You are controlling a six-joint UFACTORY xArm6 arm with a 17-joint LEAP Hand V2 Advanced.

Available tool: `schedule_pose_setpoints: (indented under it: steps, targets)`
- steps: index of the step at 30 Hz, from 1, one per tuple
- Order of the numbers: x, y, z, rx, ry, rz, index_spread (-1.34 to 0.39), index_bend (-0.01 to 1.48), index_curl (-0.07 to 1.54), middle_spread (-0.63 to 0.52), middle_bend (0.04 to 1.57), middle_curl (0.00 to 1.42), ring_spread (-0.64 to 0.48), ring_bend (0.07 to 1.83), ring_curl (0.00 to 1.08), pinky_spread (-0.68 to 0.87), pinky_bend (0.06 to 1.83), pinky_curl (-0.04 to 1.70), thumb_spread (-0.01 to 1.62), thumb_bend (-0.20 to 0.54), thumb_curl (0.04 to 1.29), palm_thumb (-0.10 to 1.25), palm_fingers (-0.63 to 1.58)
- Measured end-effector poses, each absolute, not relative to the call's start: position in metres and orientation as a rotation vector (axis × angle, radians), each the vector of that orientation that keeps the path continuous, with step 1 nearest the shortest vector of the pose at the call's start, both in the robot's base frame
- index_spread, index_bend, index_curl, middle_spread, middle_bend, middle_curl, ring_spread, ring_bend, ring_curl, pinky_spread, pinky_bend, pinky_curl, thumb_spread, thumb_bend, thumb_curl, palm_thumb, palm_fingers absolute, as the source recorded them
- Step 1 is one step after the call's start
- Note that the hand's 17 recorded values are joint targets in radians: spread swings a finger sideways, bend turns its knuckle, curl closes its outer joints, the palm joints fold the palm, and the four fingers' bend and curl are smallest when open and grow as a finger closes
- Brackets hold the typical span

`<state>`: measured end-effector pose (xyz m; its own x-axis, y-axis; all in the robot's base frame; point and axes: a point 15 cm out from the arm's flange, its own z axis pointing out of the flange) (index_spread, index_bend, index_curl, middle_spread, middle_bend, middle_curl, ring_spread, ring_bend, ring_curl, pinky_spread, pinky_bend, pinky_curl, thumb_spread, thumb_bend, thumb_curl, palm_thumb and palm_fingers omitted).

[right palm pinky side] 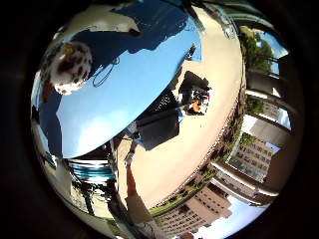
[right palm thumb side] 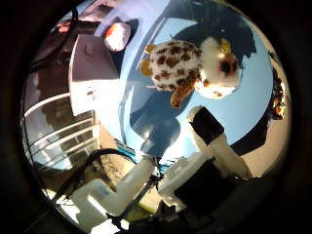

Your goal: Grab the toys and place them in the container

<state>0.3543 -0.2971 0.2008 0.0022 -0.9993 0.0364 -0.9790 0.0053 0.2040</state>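
A plush toy animal [right palm thumb side: 190, 66], white with brown spots and yellow-orange legs, lies on its side on a blue tabletop [right palm thumb side: 249, 107] in the right thumb side palm view. My hand [right palm thumb side: 185, 171] hovers above the table, away from the toy. Its white and black fingers [right palm thumb side: 213, 144] are nearly straight, with only blue tabletop showing between them. The hand's shadow [right palm thumb side: 156, 122] falls on the table around and past the toy. The right little finger side palm view shows the spotted toy [right palm pinky side: 70, 65] at the rim of the blue table [right palm pinky side: 140, 85]. I see no container that I can name.
Past the table's edge lie a tan paved floor [right palm pinky side: 214, 70] and black equipment with an orange part [right palm pinky side: 194, 100]. Buildings [right palm pinky side: 254, 154] stand around. A grey surface [right palm thumb side: 88, 63] with a bright orange-lit object [right palm thumb side: 117, 36] lies beyond the table's far edge.
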Motion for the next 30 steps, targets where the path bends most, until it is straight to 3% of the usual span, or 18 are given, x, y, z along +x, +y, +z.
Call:
schedule_pose_setpoints:
  steps: [11,14,16,18,22,30]
  targets:
    - [0.372,-0.284,0.163,2.124,-2.053,-0.216,-0.07,0.17,0.26,-0.03,0.25,0.38,0.25,0.55,0.33,0.45,0.74,0.20,1.17,-0.015,0.38,0.73,0.47]
    - [0.375,-0.280,0.158,2.132,-2.018,-0.225,-0.13,0.18,0.26,-0.08,0.36,0.41,0.21,0.62,0.35,0.45,0.77,0.19,1.15,-0.012,0.40,0.77,0.69]
    - [0.377,-0.279,0.158,2.128,-2.002,-0.214,-0.20,0.15,0.24,-0.12,0.53,0.48,0.16,0.75,0.38,0.42,0.85,0.20,1.14,-0.012,0.40,0.80,1.00]
    - [0.378,-0.279,0.159,2.128,-2.001,-0.207,-0.26,0.14,0.24,-0.13,0.62,0.54,0.13,0.89,0.45,0.41,0.88,0.23,1.13,-0.013,0.41,0.82,1.08]
    - [0.385,-0.283,0.170,2.139,-2.014,-0.147,-0.37,0.19,0.24,-0.18,0.80,0.67,0.06,1.14,0.58,0.38,0.98,0.29,1.11,-0.010,0.42,0.88,1.06]
    - [0.391,-0.282,0.238,2.153,-2.061,0.021,-0.57,0.42,0.31,-0.23,0.99,0.85,-0.04,1.30,0.69,0.30,1.31,0.44,1.12,-0.005,0.50,0.99,1.07]
